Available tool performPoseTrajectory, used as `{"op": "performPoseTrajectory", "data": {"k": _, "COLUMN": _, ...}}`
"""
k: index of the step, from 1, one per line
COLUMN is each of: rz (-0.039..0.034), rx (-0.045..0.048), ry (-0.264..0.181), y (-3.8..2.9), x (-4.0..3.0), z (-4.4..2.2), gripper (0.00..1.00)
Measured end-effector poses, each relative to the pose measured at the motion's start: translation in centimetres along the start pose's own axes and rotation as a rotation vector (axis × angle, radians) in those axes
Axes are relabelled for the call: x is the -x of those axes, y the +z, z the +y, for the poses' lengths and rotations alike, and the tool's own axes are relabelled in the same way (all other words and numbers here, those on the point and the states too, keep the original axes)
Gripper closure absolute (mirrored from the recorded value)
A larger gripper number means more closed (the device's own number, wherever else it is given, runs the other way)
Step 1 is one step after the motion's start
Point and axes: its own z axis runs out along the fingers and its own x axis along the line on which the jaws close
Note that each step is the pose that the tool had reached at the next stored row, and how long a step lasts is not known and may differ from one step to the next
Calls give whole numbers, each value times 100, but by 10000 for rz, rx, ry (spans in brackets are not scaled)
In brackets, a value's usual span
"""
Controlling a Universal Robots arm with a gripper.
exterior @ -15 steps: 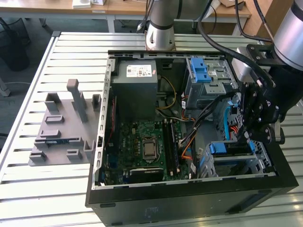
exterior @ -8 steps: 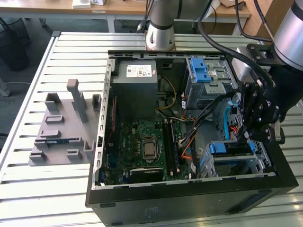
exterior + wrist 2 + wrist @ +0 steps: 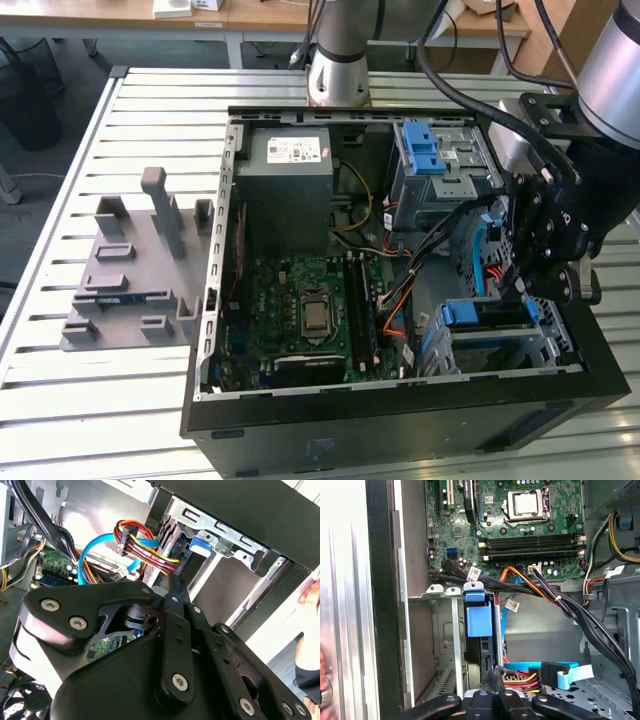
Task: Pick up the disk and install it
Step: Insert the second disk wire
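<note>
Open computer case [image 3: 215, 300], green motherboard [image 3: 310, 300], grey fixture [image 3: 130, 270].

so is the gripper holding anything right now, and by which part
It cannot be told for sure. The gripper is down at the disk, which stands on edge in the drive bay, at the end away from its blue bracket, but the contact itself is hidden.

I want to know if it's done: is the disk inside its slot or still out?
Inside. The disk stands in the metal bay, with the end effector at its edge.
</note>
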Motion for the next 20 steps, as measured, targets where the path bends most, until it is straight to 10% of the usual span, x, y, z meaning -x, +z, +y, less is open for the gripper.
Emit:
{"op": "performPoseTrajectory", "data": {"k": 11, "rz": 1, "rx": -1, "ry": 0, "y": -14, "x": -9, "z": 105, "gripper": 89}}
{"op": "performPoseTrajectory", "data": {"k": 20, "rz": -1, "rx": 0, "ry": -1, "y": -225, "x": -19, "z": 134, "gripper": 89}}
